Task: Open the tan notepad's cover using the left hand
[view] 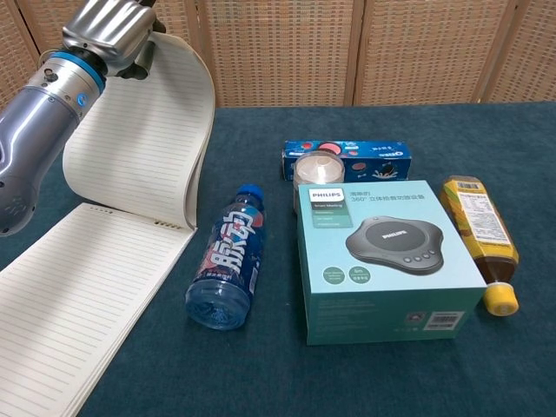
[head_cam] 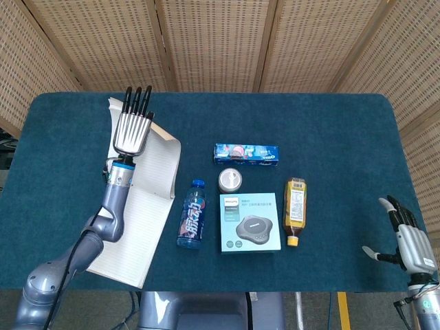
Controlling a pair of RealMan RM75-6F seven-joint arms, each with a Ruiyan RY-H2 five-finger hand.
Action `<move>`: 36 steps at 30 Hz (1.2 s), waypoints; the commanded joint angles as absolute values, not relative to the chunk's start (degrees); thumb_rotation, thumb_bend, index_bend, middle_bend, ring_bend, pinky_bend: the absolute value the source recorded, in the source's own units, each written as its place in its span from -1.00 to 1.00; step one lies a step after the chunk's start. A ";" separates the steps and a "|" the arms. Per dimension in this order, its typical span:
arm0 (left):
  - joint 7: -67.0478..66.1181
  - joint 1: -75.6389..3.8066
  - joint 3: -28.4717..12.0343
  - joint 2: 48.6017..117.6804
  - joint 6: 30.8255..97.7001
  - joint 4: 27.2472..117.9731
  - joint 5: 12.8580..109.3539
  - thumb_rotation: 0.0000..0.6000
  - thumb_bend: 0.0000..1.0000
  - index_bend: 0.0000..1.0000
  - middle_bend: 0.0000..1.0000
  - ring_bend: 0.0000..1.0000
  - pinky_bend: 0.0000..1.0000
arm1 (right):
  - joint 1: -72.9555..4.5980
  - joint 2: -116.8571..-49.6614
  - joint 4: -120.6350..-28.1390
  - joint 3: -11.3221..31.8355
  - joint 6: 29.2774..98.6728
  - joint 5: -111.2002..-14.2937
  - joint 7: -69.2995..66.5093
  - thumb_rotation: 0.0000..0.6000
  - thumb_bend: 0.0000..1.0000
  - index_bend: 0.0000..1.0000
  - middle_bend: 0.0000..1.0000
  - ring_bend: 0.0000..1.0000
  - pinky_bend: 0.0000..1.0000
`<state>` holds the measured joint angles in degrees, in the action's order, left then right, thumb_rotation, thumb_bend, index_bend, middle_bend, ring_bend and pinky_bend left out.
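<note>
Left hand (head_cam: 133,128) raised, fingers straight, holding notepad (view: 78,287) cover (view: 143,148) up

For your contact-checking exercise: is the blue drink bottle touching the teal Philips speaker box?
Apart. The chest view shows a strip of dark table cloth between the blue drink bottle and the teal Philips speaker box; the head view shows that gap too.

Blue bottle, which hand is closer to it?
Left. The left hand holds the notepad cover up-left of the blue bottle; the right hand sits far right.

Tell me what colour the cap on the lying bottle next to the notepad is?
Blue cap, clearest in the chest view.
</note>
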<state>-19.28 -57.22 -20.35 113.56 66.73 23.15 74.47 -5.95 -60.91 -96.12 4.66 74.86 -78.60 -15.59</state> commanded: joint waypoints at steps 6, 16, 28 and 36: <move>-15.52 -58.17 -18.96 116.34 66.96 18.42 75.14 1.00 -0.19 0.10 -1.00 -1.00 -1.00 | -5.94 -60.85 -96.18 4.67 74.73 -78.49 -15.99 1.00 -0.89 -0.94 -1.00 -1.00 -1.00; -13.71 -57.29 -18.12 117.39 66.61 15.85 74.99 1.00 -0.55 -0.82 -1.00 -1.00 -1.00 | -5.87 -60.73 -96.58 4.65 74.94 -78.63 -15.93 1.00 -0.89 -0.94 -1.00 -1.00 -1.00; -12.26 -56.20 -18.02 117.30 67.74 15.38 74.21 1.00 -0.63 -0.89 -1.00 -1.00 -1.00 | -5.81 -60.68 -96.80 4.68 75.00 -78.49 -15.99 1.00 -0.89 -0.94 -1.00 -1.00 -1.00; -6.82 -52.26 -17.80 114.51 72.72 20.83 74.23 1.00 -0.65 -0.93 -1.00 -1.00 -1.00 | -5.87 -60.68 -96.64 4.75 74.93 -78.31 -15.72 1.00 -0.89 -0.93 -1.00 -1.00 -1.00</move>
<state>-8.74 -53.83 -18.04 115.75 70.92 18.68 74.01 -5.86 -60.69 -96.64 4.74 74.92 -78.32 -15.72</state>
